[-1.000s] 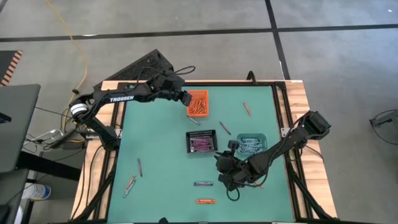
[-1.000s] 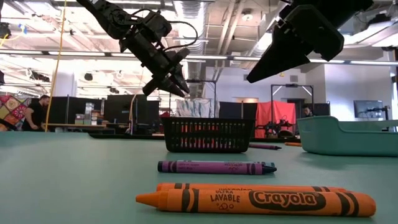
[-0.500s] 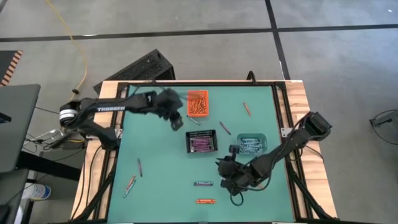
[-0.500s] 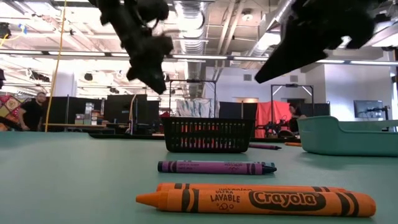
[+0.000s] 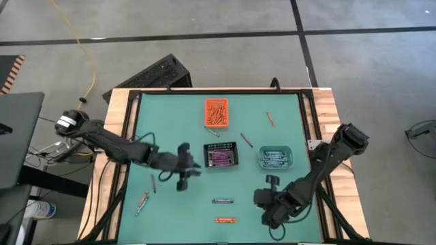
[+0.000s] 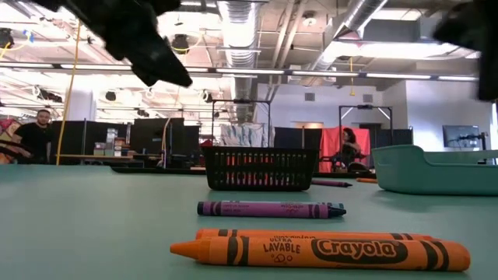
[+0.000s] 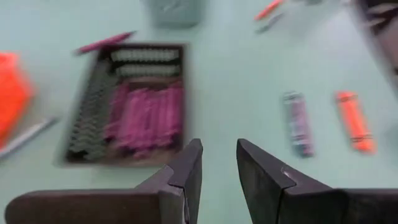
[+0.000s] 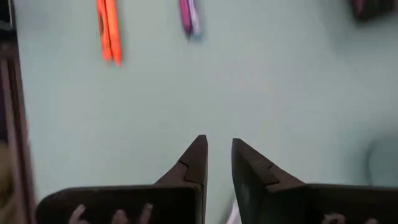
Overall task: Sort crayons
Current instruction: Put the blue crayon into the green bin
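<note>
Left gripper (image 5: 184, 170) jaws parted, empty, beside the black mesh bin (image 5: 221, 156). Right gripper (image 5: 267, 204) jaws parted, empty. Purple crayon (image 5: 222, 201) and orange crayons (image 5: 225, 220) are seen on the tabletop between them.

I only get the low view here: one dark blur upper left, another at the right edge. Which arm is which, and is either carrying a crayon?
Observer: The blur upper left is the left gripper. From above, it sits just left of the mesh bin.
Operator: Anything in it?
Observer: No. Its wrist view shows the jaws slightly apart with nothing between them.
Operator: And the one at the right edge?
Observer: That is the right gripper, also empty with its jaws slightly apart. Its wrist view shows it facing the purple crayon and the orange crayons that lie in front of you.
</note>
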### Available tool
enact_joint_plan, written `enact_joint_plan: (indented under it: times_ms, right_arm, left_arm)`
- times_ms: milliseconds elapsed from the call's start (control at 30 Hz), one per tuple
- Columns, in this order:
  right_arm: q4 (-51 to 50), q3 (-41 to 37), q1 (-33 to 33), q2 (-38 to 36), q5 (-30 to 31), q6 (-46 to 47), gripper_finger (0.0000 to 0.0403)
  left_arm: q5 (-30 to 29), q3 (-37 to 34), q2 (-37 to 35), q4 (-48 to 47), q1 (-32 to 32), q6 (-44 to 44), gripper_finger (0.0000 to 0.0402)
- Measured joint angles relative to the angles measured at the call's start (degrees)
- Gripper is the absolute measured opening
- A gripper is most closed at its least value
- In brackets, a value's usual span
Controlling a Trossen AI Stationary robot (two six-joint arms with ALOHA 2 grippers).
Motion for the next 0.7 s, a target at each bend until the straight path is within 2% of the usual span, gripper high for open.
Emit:
enact_joint_plan:
  times_ms: [100,200,367,500,700]
  right_arm:
    - [-3.69,0.94,1.60,0.00,-3.89,5.51,0.0064]
    - [-4.30,0.96,3.03,0.00,-6.84,9.92,0.0064]
    - [-4.35,0.96,4.80,0.00,-7.66,12.58,0.0064]
    - [-4.02,0.26,5.68,0.00,-4.32,12.56,0.0064]
    - [-3.56,-2.09,6.09,0.02,-3.52,12.52,0.0064]
  left_arm:
    - [-0.07,-4.52,0.00,10.68,-4.52,-0.09,0.0089]
    - [-0.06,-7.33,0.00,16.12,-7.49,-0.30,0.0089]
    - [-2.26,-7.71,0.00,16.95,-10.06,-1.65,0.0089]
    - [-5.11,-7.71,0.00,16.92,-10.71,-1.76,0.0089]
    - [-5.23,-7.71,0.00,16.83,-10.73,-2.70,0.0089]
